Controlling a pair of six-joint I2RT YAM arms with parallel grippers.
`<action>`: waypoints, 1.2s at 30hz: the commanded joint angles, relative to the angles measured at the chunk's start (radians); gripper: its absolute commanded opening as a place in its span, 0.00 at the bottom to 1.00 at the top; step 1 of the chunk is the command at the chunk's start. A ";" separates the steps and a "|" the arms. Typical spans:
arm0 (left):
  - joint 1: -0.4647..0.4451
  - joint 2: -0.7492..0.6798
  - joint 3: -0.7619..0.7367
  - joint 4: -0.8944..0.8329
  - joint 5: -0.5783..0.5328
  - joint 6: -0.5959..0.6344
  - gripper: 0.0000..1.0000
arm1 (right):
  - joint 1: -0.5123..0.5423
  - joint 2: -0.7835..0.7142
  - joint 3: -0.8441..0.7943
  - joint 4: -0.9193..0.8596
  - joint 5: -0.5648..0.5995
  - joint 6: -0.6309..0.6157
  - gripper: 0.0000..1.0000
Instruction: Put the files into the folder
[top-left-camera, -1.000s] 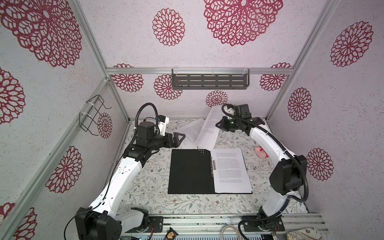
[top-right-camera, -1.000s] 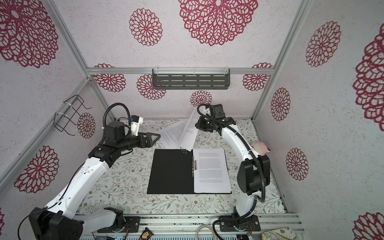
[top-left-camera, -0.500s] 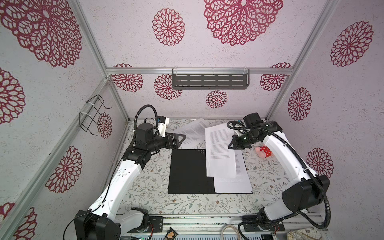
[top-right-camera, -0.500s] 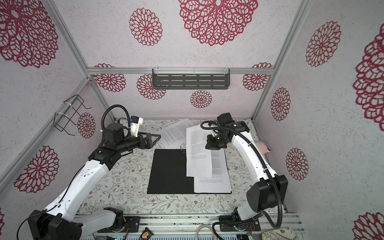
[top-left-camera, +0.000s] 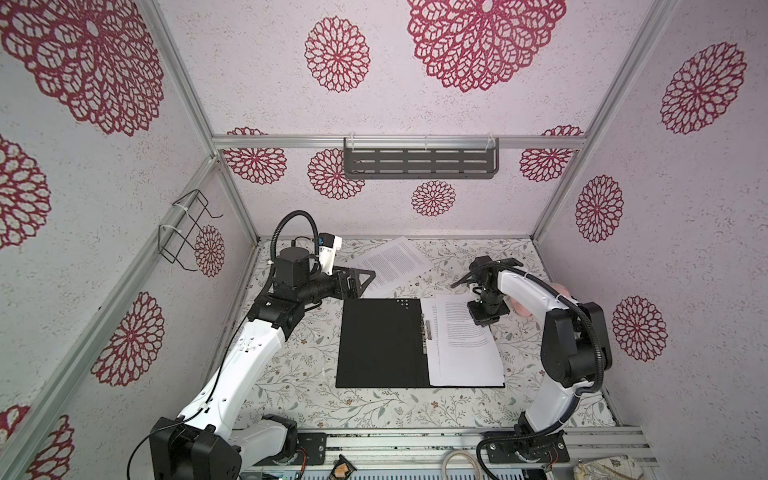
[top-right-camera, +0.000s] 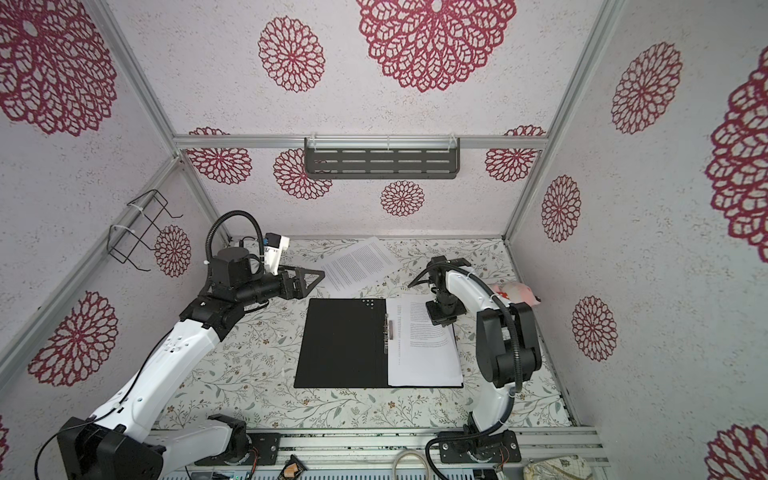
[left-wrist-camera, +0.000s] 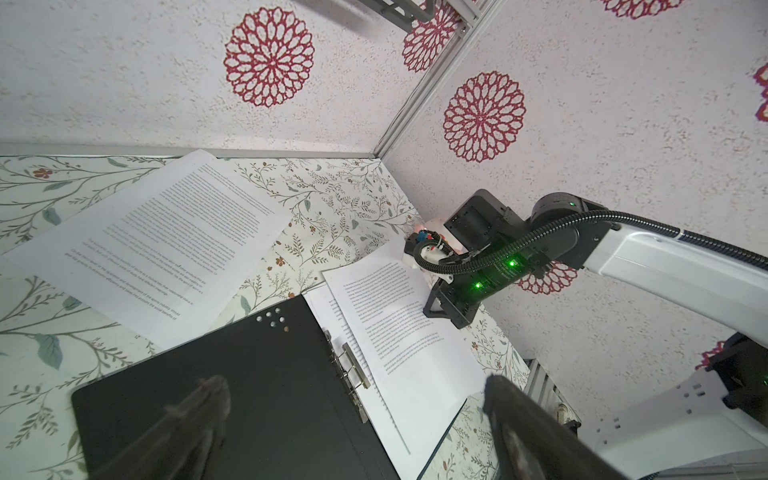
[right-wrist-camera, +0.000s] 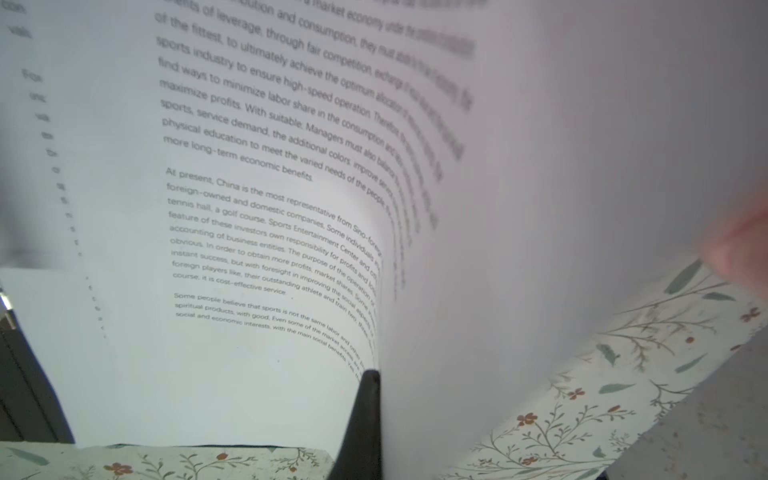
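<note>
The folder lies open on the table, black inside up, metal clip at its spine. Its right half carries white printed files. My right gripper is shut on the far right edge of the top sheet, which lies slightly askew over the one below. In the right wrist view that sheet curls up past one dark finger. Another loose sheet lies behind the folder. My left gripper hovers open by the folder's far left corner, holding nothing.
A pink soft toy sits by the right wall behind the right arm. A grey shelf hangs on the back wall and a wire rack on the left wall. Walls close the table on three sides.
The right arm carried its sheet from the back of the table forward and down onto the folder's right half. The left arm has barely moved.
</note>
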 joint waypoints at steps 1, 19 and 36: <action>-0.009 -0.011 -0.011 0.022 0.002 0.014 0.99 | -0.006 -0.021 0.017 0.023 0.045 -0.047 0.00; -0.046 0.037 0.006 -0.020 0.011 0.000 0.99 | 0.028 -0.086 -0.112 0.097 -0.078 -0.027 0.00; -0.119 0.080 0.025 -0.125 0.029 0.068 0.98 | 0.042 -0.098 -0.153 0.126 -0.093 -0.032 0.00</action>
